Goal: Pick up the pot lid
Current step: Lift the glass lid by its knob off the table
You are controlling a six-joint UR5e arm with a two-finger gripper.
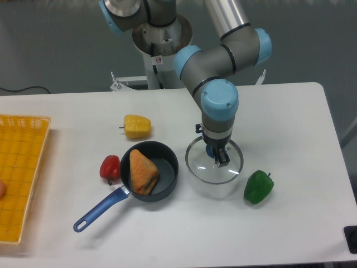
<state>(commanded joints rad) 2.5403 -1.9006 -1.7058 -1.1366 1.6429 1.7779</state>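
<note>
The gripper [213, 146] reaches down from the top of the view, right of the middle, and is shut on the pot lid at its knob. The pot lid [204, 170] is round and clear with a pale rim, and it hangs under the fingers, slightly tilted. Its knob is mostly hidden by the fingertips. How high the lid is above the white table is hard to judge.
Left of the lid is a dark pan [173, 174] with a blue handle, holding an orange-brown piece. A green pepper [259, 187] lies to the right, a red one [110, 168] and a yellow one [137, 127] to the left. An orange-yellow crate [33, 167] stands far left.
</note>
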